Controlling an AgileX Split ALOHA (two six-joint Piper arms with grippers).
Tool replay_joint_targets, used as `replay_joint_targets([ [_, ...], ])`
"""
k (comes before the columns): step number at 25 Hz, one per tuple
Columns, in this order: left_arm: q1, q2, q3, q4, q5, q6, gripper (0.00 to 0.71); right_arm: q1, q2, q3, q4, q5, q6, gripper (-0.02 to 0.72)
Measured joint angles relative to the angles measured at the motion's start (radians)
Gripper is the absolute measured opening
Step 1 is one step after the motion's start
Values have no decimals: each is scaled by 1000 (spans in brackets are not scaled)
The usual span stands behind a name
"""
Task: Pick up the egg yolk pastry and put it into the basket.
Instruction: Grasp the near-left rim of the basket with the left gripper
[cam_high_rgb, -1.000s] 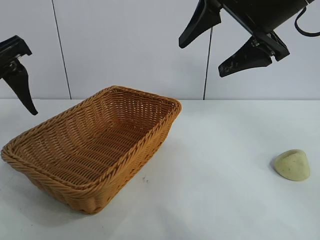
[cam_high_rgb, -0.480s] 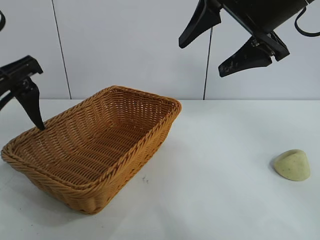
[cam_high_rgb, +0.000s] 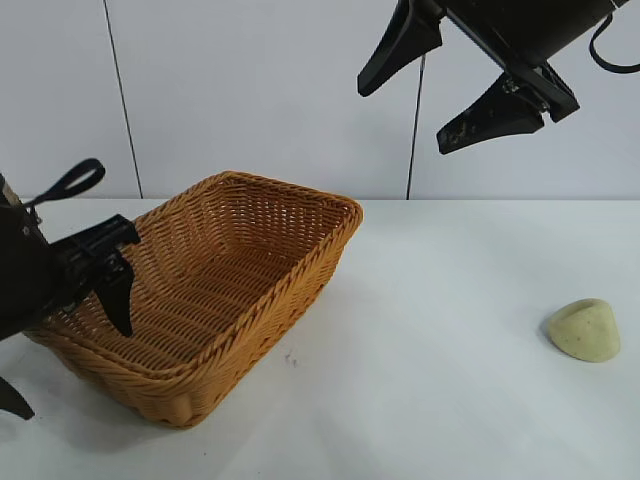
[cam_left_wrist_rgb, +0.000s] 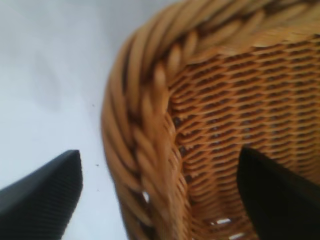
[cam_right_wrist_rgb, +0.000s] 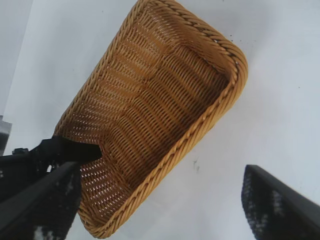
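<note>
At the far left, our left claw (cam_high_rgb: 60, 330) hangs low over the near-left corner of the large rectangular orange-tan woven wicker basket (cam_high_rgb: 290, 290). Its black fingers are spread wide and straddle the braided rim, one finger inside the basket and the other outside over the white tabletop (cam_high_rgb: 440, 400). In the left wrist view the rim (cam_left_wrist_rgb: 145, 150) runs between the two fingers (cam_left_wrist_rgb: 42, 195), and we cannot tell whether either finger touches the weave. The claw grasps nothing.

The basket sits left of centre on the tabletop, and nothing lies in the part of its interior that we can see.

To the right and high above the tabletop, our right claw (cam_high_rgb: 450, 85) is also released, its jaws wide apart, tilted down toward the basket and carrying nothing.

Far right on the tabletop, well apart from the basket, lies the small pale yellow-green rounded egg yolk pastry (cam_high_rgb: 584, 329), a smooth dome with a slight point, untouched.

We judge the task to be at its very start: the pastry is not yet picked up. The left claw seems set to steady the basket by its rim. The next move calls for the left claw to close on the basket's rim, and a later one for the right claw to descend over the pastry, close gently around it, and carry it leftward.

We count one basket, one pastry, two claws.
</note>
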Motion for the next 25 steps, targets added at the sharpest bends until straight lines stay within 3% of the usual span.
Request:
replay_joint_targets([
  [7, 0, 12, 2, -16, -21, 0, 577, 0, 0, 0, 0, 3, 0, 626],
  [9, 0, 12, 2, -16, -21, 0, 514, 0, 0, 0, 0, 4, 0, 626],
  [15, 0, 12, 2, -19, -21, 0, 217, 0, 0, 0, 0, 5, 0, 626],
  [19, 0, 12, 0, -40, -39, -14, 97, 0, 0, 0, 0, 7, 0, 626],
  [25, 0, 12, -11, -50, -19, -6, 88, 0, 0, 0, 0, 9, 0, 626],
])
